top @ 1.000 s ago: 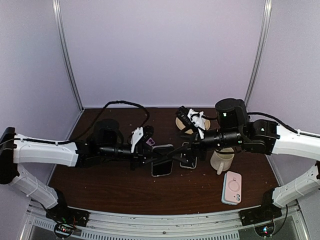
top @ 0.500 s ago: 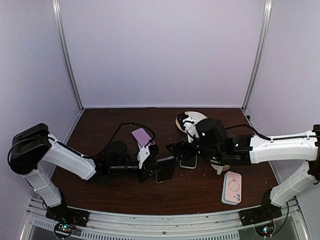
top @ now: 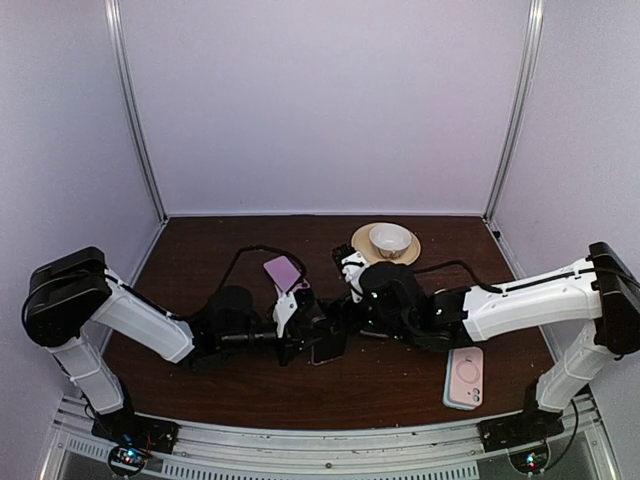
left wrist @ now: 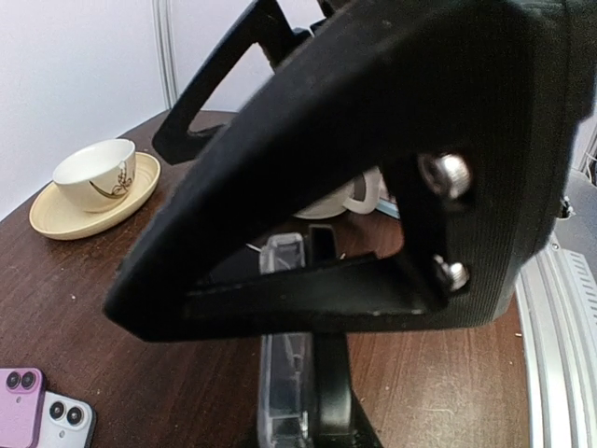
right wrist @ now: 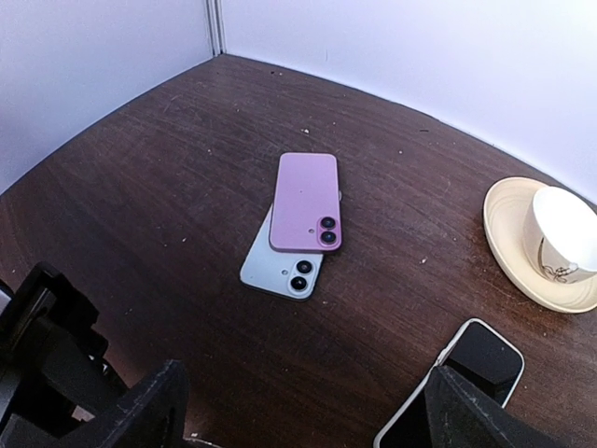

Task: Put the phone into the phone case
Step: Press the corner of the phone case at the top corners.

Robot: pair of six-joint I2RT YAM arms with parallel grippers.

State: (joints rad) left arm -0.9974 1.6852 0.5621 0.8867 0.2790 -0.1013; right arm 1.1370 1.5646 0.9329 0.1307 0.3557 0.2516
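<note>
My left tool (top: 310, 338) clamps the clear phone case (left wrist: 282, 373) edge-up; my right tool (right wrist: 308, 387), fingers wide apart, sits at the case, just to the left of the phone.

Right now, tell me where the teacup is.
In the top view the teacup sits on its saucer at the back of the table, right of centre, just behind the right arm.
</note>
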